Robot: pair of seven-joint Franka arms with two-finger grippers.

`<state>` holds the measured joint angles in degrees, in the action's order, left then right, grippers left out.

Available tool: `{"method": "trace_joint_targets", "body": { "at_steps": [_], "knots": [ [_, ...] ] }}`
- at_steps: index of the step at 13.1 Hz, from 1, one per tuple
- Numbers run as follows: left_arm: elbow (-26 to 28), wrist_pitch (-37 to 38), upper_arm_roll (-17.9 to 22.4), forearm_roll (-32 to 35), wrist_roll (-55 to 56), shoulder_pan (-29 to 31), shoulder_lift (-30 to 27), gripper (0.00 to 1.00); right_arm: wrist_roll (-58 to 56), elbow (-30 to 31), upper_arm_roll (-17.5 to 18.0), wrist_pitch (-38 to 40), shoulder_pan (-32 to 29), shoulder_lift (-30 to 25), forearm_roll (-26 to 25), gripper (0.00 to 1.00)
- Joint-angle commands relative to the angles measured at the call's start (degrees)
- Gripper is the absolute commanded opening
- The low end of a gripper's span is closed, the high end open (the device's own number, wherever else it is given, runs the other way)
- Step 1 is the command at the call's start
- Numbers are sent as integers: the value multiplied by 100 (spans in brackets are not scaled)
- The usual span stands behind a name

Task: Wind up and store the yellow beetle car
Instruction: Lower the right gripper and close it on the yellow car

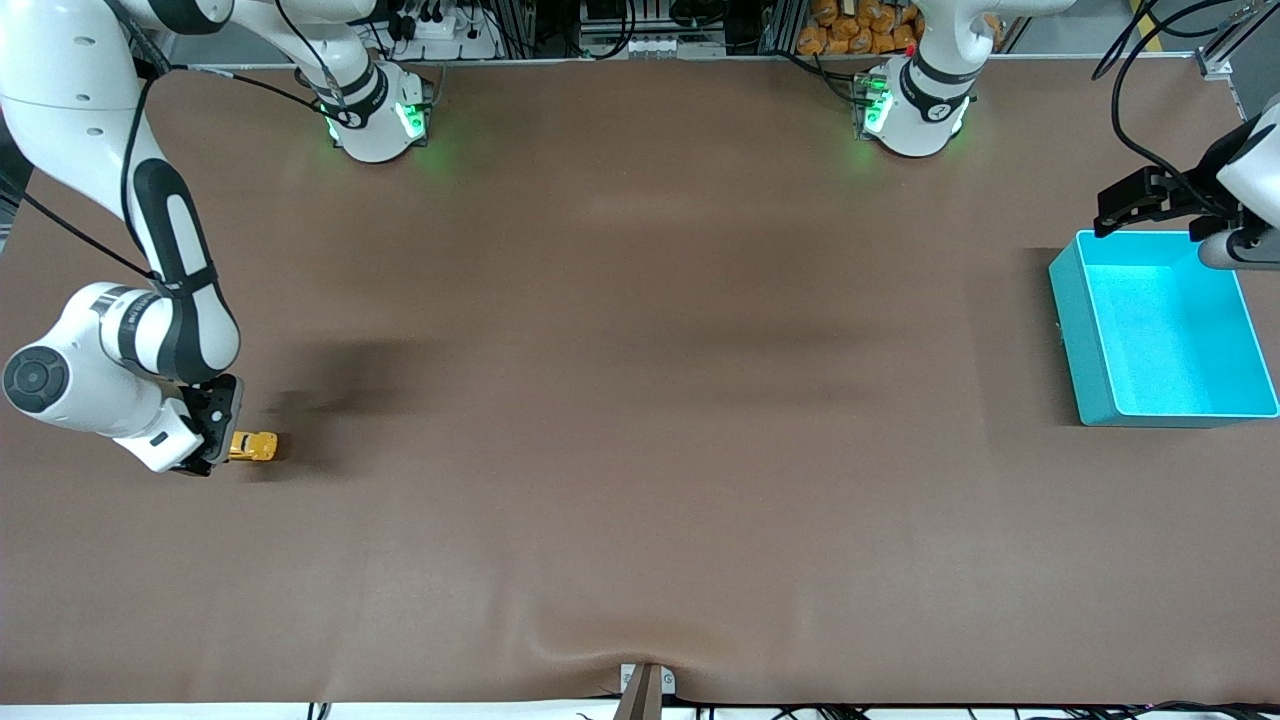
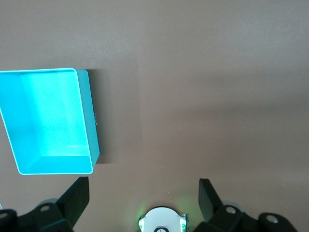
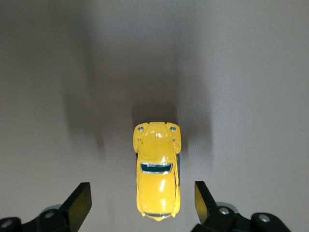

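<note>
A: While the right gripper (image 1: pixel 222 438) sits low at the right arm's end of the table, fingers spread wide, gripping nothing. Straddling the yellow beetle car (image 1: pixel 254 446), which rests on the bare table (image 1: pixel 640 400), wheels down. Clear gaps on both flanks of the body in the right wrist view (image 3: pixel 157 181). No contact visible.

B: Step?

A: Looks like pre-grasp, ahead of the wind. Not yet wound, not yet stored, judging by layout.

B: Left side?

A: Left gripper (image 1: pixel 1150 205) waiting over the rim of the turquoise bin (image 1: pixel 1075 330), at the left arm's end of the table. Fingers (image 2: pixel 75 195) open wide too, empty. Bin empty inside per the left wrist view (image 2: pixel 89 116).

B: Car to bin?

A: Well apart, nearly the full table length between. Car slightly nearer the front camera than the bin.

B: Next move?

A: Probably: close evenly on the car's flanks, keep wheels pressed on the cloth, drag backward to load the spring. Needs downward pressure without tipping the body. Squeeze centred on the doors, not the domed roof, else likely to squirt out; glossy and rounded, so slippery by the look.

B: Then?

A: Either release toward the bin or carry across. Long run, cloth rippled at the camera-side edge, so straight tracking doubtful. Hand-off or catch by the left arm plausible.
</note>
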<state>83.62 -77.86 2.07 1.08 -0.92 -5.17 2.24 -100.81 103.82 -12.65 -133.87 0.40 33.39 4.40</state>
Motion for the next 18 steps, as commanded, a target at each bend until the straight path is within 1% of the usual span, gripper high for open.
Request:
{"method": "trace_joint_targets", "body": {
  "at_steps": [1,6,8,10,11,17,18],
  "knots": [
    [-29,16,-4,-47,57,25,49,100,-263,-169,52,-156,-40,159,219,88],
    [-30,-115,-5,-73,66,25,49,100,-263,-151,52,-166,-22,299,254,87],
    [-29,-124,-5,-64,57,25,40,100,-272,-151,52,-157,-14,308,254,82],
    [-21,-124,-5,-55,66,25,40,100,-307,-151,52,-166,-13,308,254,72],
    [-21,-124,-5,-55,66,25,49,100,-351,-151,52,-175,-13,308,254,70],
    [-12,-124,-5,-64,74,25,58,100,-360,-151,52,-289,-49,370,254,71],
    [-12,-124,-5,-64,83,25,75,100,-360,-151,52,-306,-49,370,254,70]
  ]
}}
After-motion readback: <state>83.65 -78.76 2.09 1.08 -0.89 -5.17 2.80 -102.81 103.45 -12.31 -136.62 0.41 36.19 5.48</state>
